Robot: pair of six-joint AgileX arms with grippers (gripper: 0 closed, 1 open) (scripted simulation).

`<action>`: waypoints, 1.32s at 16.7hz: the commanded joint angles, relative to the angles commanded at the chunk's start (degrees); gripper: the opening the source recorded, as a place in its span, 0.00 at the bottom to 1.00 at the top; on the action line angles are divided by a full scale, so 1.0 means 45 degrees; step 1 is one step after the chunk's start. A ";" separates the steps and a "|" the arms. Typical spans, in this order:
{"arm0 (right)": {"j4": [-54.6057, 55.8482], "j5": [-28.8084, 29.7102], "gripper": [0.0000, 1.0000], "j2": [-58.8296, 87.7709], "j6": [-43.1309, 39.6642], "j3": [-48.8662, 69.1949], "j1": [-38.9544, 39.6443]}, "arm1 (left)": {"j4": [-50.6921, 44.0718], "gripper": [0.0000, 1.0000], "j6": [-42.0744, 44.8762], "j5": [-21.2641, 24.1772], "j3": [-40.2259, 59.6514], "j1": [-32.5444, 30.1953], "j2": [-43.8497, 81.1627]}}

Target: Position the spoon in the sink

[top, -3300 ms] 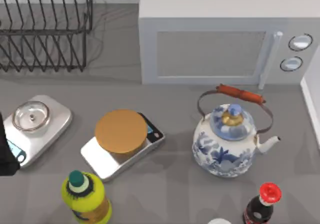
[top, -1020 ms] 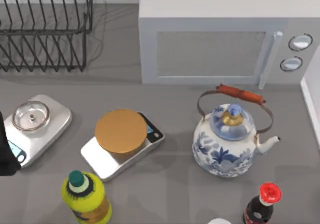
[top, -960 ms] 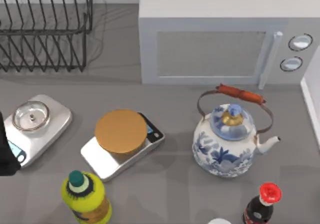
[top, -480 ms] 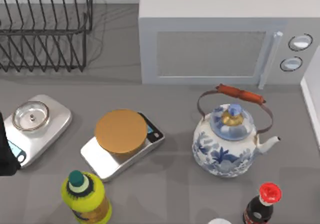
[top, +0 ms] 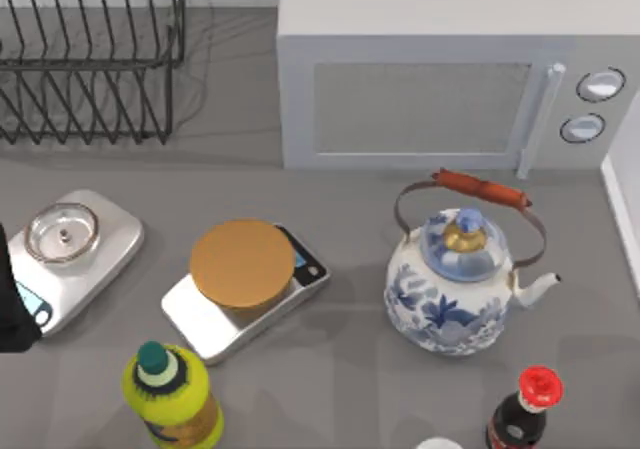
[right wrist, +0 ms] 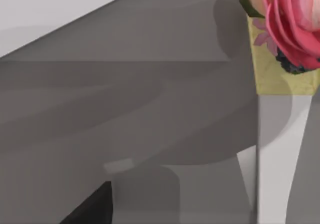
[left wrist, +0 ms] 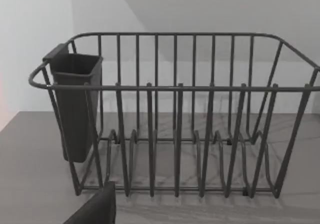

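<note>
The spoon and the sink are out of view. A dark part of my left arm (top: pixel 12 314) sits at the table's left edge in the top view, beside a silver scale. In the left wrist view a dark piece of my left gripper (left wrist: pixel 95 209) pokes in, facing the wire dish rack (left wrist: pixel 175 114). A dark piece of my right gripper (right wrist: pixel 90 208) appears in the right wrist view over bare grey table.
At the back stand the dish rack (top: pixel 90 59) and a microwave (top: pixel 440 79). A blue-white kettle (top: pixel 460 284), two scales (top: pixel 70 249) (top: pixel 245 284), a yellow bottle (top: pixel 170 394) and a red-capped bottle (top: pixel 525 409) crowd the front. A pink flower in a yellowish pot (right wrist: pixel 287 34) stands near my right gripper.
</note>
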 joint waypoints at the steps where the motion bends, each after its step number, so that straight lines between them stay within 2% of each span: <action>1: 0.0000 0.0000 0.25 0.0000 0.0000 0.0000 0.0000 | 0.0000 1.00 0.0000 0.0000 0.0000 0.0000 0.0000; 4: 0.0000 0.0000 0.02 0.0000 0.0000 0.0000 0.0000 | 0.0000 1.00 0.0000 0.0000 0.0000 0.0000 0.0000; 5: 0.0000 0.0000 0.00 0.0000 0.0000 0.0000 0.0000 | 0.0000 1.00 0.0000 0.0000 0.0000 0.0000 0.0000; 12: 0.0000 0.0000 0.00 0.0000 0.0000 0.0000 0.0000 | 0.0000 1.00 0.0000 0.0000 0.0000 0.0000 0.0000; 13: -0.1011 0.0139 0.00 -0.0932 0.0007 0.0495 0.0020 | 0.0000 1.00 0.0000 0.0000 0.0000 0.0000 0.0000; 17: -0.1960 0.0145 0.00 -0.1246 0.0023 0.1236 -0.0024 | 0.0000 1.00 0.0000 0.0000 0.0000 0.0000 0.0000; 22: -0.5437 0.0144 0.00 -0.2367 -0.0044 0.3146 -0.0038 | 0.0000 1.00 0.0000 0.0000 0.0000 0.0000 0.0000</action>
